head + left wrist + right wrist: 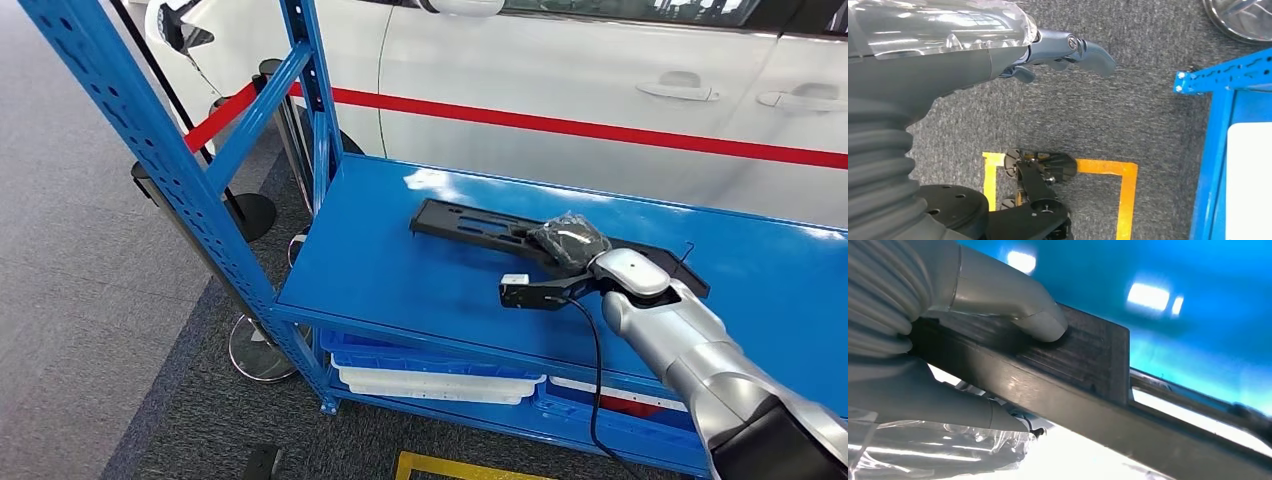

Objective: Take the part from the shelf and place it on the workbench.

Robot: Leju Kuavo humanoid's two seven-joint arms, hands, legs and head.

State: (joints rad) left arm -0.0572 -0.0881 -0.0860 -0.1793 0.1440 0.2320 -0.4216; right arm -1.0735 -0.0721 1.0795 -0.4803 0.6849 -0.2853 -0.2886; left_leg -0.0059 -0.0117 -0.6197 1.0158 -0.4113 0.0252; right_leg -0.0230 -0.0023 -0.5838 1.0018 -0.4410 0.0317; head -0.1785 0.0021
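Black part (480, 228) (above the blue shelf (400, 260)) sits clamped between right hand (568, 243) fingers (1040, 322).

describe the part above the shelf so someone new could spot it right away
Find the blue shelf standing in front of the white car. Just above its upper deck is the part, a long flat black plastic panel with slots, set slantwise, and the right hand grips it near the middle. It is the one loose thing above that deck; the trays sit a level lower.
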